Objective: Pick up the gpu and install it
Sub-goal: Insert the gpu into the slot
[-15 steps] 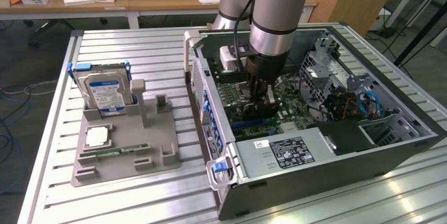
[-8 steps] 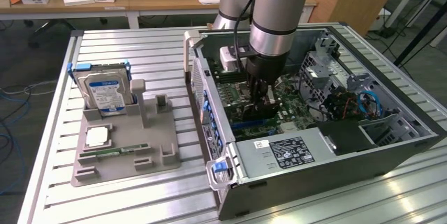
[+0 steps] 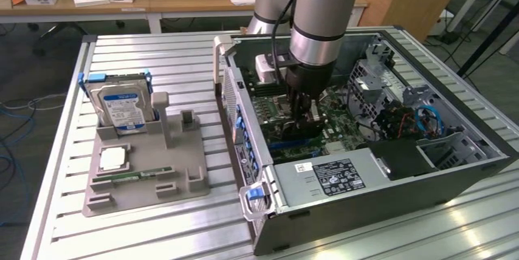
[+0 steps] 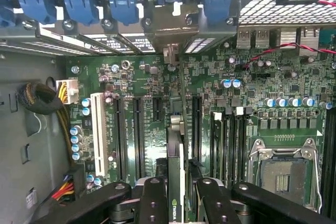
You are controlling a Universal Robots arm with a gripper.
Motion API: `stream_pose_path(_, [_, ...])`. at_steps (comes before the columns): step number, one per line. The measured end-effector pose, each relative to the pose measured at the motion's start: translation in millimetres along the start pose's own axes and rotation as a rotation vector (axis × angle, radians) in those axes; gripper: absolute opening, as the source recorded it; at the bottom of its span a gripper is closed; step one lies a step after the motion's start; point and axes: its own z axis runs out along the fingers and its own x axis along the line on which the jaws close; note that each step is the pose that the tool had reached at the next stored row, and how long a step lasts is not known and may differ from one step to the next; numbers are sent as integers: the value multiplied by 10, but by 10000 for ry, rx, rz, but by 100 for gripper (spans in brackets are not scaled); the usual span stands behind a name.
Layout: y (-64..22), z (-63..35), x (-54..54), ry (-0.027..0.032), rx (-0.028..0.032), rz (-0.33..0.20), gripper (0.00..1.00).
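We see the fingers (image 4: 153,199) pinching the gpu (image 4: 177,145) between them, inside the open computer case (image 3: 454,169). The card stands on edge over the motherboard (image 4: 252,77), with its metal bracket (image 4: 170,27) at the rear slot openings. A hard drive (image 3: 121,108) stands in the grey holder (image 3: 146,178) on the counter (image 3: 162,59).

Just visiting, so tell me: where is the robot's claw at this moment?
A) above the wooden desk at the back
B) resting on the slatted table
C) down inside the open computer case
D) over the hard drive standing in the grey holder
C: the gripper is down inside the open computer case, over the green motherboard, with the gpu clamped edge-on between its fingers.
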Motion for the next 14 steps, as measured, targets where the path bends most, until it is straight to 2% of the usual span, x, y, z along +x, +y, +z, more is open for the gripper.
stream_pose_path(5, [1,0,4,4,0,2,26])
stream_pose_path(10, [4,20,2,-3,74,3,26])
stream_pose_path(14, [4,23,2,-3,84,2,26])
